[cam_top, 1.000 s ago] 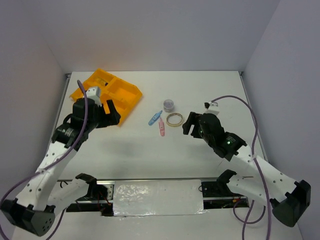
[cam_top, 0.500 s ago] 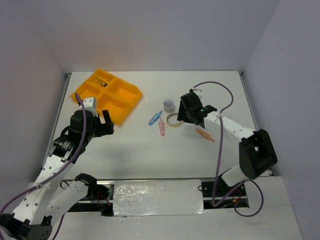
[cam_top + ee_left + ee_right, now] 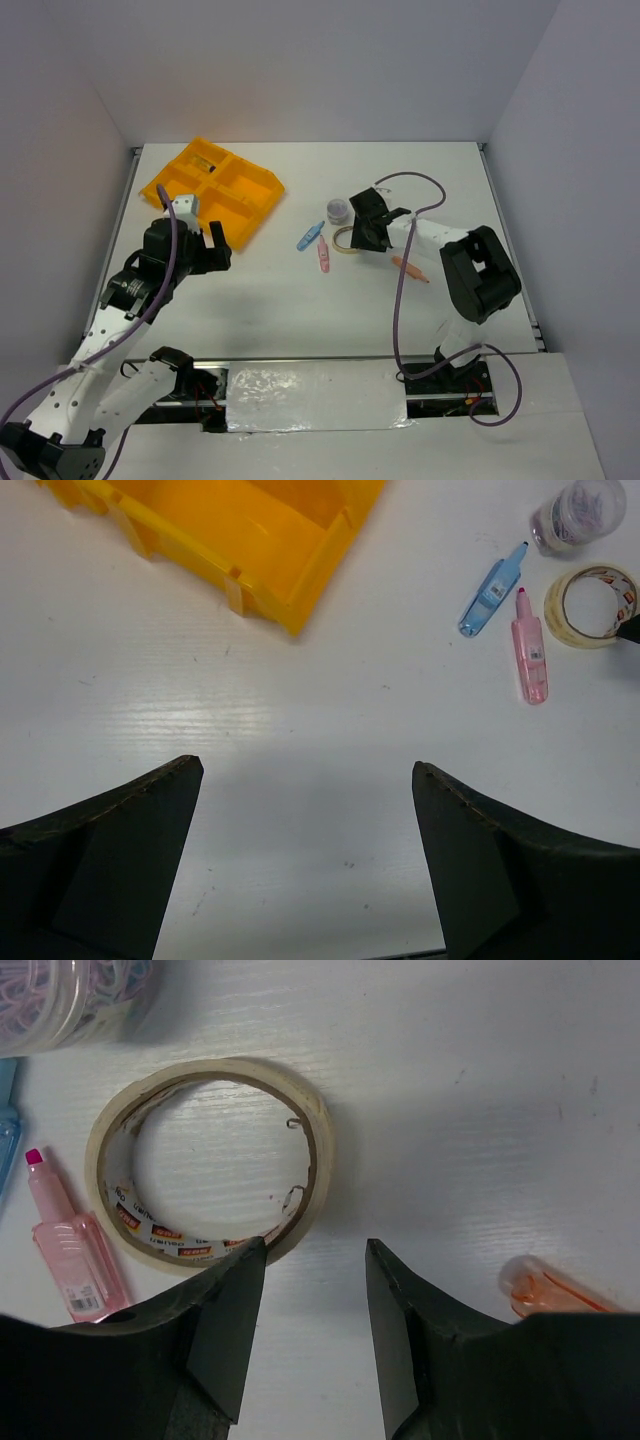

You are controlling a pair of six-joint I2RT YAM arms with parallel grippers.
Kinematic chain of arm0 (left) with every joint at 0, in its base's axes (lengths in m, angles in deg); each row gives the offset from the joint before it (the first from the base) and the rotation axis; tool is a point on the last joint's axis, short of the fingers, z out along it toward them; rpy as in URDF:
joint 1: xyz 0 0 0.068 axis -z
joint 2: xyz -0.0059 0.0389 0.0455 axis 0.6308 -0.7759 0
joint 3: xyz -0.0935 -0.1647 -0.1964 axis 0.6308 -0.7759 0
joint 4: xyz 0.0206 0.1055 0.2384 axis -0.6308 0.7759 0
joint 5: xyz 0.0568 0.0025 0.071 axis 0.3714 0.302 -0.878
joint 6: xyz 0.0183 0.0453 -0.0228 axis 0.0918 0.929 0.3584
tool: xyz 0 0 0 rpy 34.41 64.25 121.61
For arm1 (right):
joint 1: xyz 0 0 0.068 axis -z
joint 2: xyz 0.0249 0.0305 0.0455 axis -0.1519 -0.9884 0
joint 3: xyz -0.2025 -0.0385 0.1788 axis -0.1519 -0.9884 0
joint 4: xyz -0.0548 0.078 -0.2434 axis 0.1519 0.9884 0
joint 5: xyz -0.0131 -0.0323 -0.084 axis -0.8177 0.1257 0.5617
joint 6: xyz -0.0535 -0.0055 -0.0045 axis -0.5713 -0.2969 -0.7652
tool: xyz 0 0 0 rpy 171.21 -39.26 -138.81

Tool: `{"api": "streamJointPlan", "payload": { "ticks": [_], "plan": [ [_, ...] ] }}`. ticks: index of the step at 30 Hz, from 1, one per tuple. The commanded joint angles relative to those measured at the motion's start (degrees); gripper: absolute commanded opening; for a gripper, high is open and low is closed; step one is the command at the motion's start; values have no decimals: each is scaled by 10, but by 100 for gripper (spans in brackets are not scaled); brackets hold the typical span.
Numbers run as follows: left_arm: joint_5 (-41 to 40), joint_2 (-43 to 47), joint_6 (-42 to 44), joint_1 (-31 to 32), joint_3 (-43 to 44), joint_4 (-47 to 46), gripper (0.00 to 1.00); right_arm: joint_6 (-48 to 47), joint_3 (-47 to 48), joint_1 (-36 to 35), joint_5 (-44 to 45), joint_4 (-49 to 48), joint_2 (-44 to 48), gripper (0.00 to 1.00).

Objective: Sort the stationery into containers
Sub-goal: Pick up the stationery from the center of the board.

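Closer, right jaws half-open at tape ring (image 3: 128,1212), unseen overhead; left jaws wide, empty.

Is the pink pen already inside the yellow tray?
No, the pink pen lies on the table beside the tape ring, apart from the yellow tray.

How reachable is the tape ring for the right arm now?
Likely yes: the right tool hangs at the rim of the tape ring, jaws partly open, nothing between. Pink piece and orange piece lie off to the sides.
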Motion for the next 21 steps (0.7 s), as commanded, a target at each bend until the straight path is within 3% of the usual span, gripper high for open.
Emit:
{"api": "streamJointPlan", "payload": {
  "ticks": [1, 6, 7, 9, 18, 21],
  "plan": [
    [12, 3, 12, -2, 6, -21, 99, 10, -4, 7, -16, -51, -18, 52],
    [17, -4, 13, -2, 6, -21, 99, 19, 1, 12, -25, -58, -48, 45],
    [17, -4, 13, -2, 7, -21, 99, 19, 1, 11, -29, -58, -51, 36],
    [18, -5, 13, -2, 6, -22, 99, 26, -6, 11, -26, -59, -53, 28],
    [18, -13, 12, -2, 6, -21, 99, 34, -27, 21, -49, -81, -55, 29],
    [17, -11, 10, -2, 8, -20, 99, 33, -33, 22, -60, -83, -46, 11]
  ]
}}
